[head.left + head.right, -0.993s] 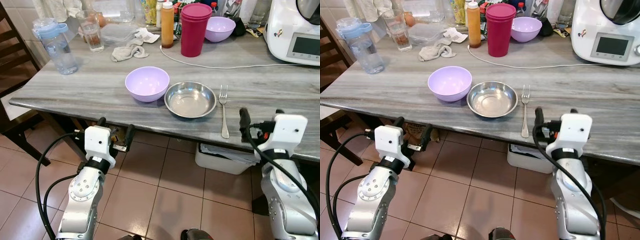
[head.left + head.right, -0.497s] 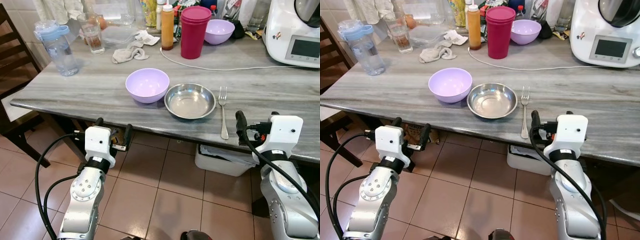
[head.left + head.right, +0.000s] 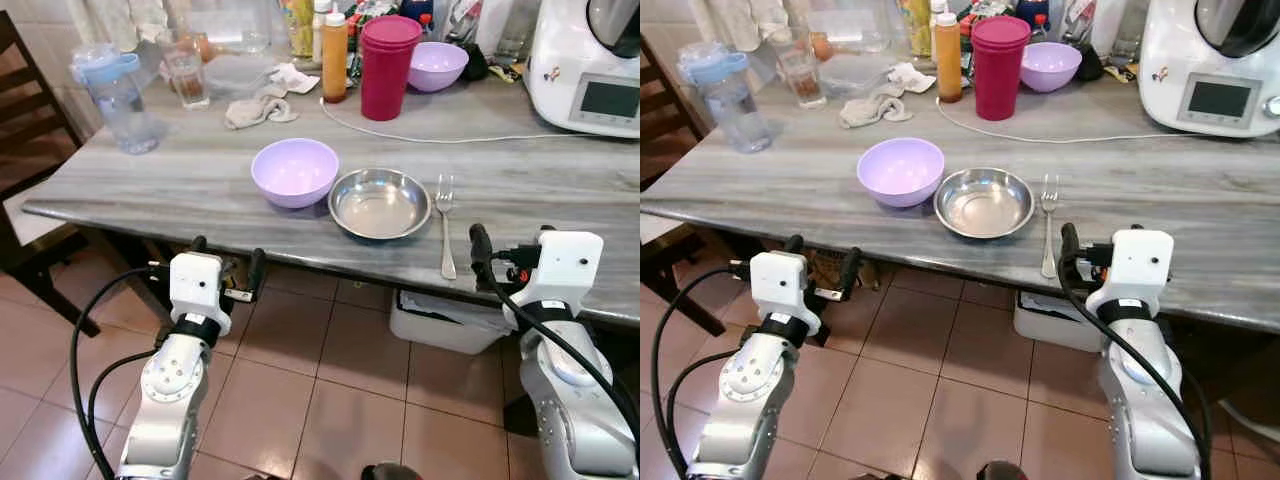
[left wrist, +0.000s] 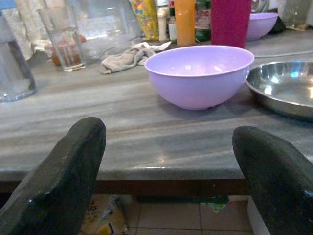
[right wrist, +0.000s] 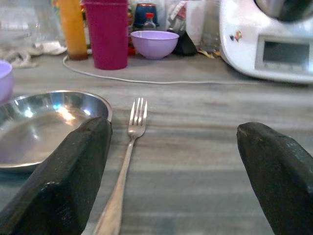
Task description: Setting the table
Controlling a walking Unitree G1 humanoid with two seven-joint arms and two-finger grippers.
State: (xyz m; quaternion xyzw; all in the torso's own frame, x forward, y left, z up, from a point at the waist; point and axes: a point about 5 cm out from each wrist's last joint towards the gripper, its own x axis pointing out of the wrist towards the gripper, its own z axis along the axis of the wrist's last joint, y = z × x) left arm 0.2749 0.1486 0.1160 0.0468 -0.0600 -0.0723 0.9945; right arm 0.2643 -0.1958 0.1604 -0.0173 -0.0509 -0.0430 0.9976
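— Two grippers wait at the near edge of the tabletop (image 3: 200, 180), yes? What does each one hold?

— Nothing. The left gripper (image 3: 227, 268) has its fingers spread wide, just below the edge. The right gripper (image 3: 1102, 250) is at the edge itself, also released, with a wide gap between the fingers.

— Where are the things for setting the table?

— Beyond the left fingers stands the lilac bowl (image 4: 199, 74), and beside it the steel dish (image 3: 381, 201). The two look as if they touch at the rims, but I cannot be sure. The fork (image 5: 126, 155) lies flat just ahead of the right fingers, closer to the one on the dish side, its tines pointing away and its handle toward the edge.

— So which step is in hand, you think?

— I judge the setting is arranged, and moving away from the table is the likely next thing. To do it well, the right gripper should leave the fork where it is; now the fork sits off to one side of the gap. It lies very flat, and the fingers must draw back without pushing it into the dish.

— Is anything inside the containers?

— The lilac bowl and the steel dish are empty. Farther from the fingers, the water bottle (image 3: 115, 92) seems partly filled, a glass (image 3: 186, 70) holds clear water, and the magenta tumbler (image 3: 388, 63) wears a lid, so its inside is hidden. The second lilac bowl (image 3: 1049, 64) at the back I cannot see into.
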